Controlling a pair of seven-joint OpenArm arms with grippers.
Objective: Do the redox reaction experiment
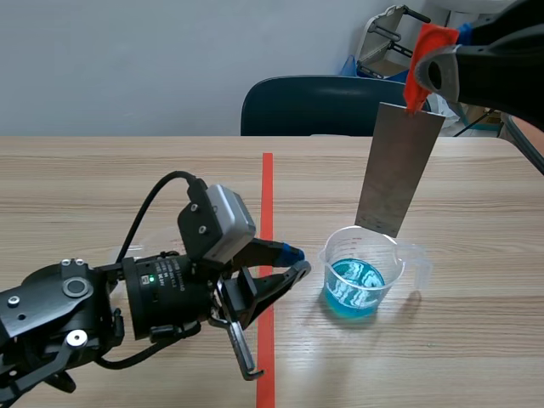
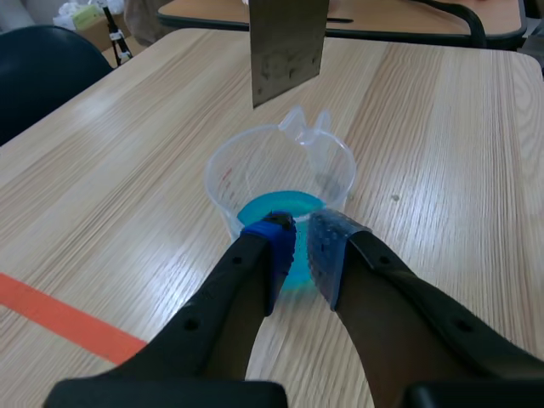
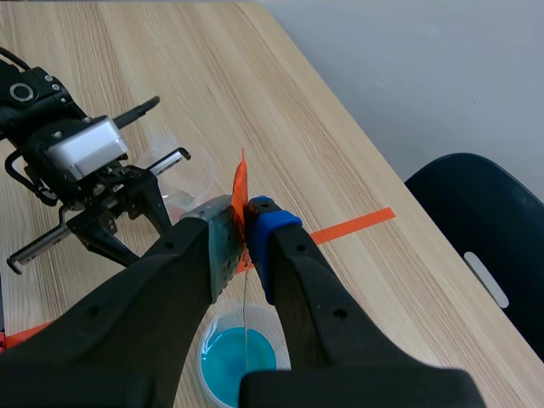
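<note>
Right gripper [image 3: 246, 231] clamped on orange tab [image 1: 422, 53] of metal plate [image 1: 399, 170]. Plate hangs above beaker [image 1: 367, 248] of blue liquid [image 1: 353, 291] on counter [image 1: 127, 170]. Left gripper [image 1: 296, 262] just left of beaker, slightly open, empty.

Under my right hand [image 3: 246, 234], both fingers pinch the metal strip [image 3: 244, 314] by its orange tab [image 3: 240, 191]. The strip hangs edge-on over the beaker [image 3: 259, 316] of blue liquid [image 3: 234, 361]; I cannot tell if it touches the liquid. Further in from the table [image 3: 255, 93] edge, the left hand [image 3: 146, 238] moves with its 2 fingers barely apart. The orange tape line [image 3: 353, 223] runs to that edge, and 1 dark blue chair [image 3: 476, 221] stands beyond it.
</note>
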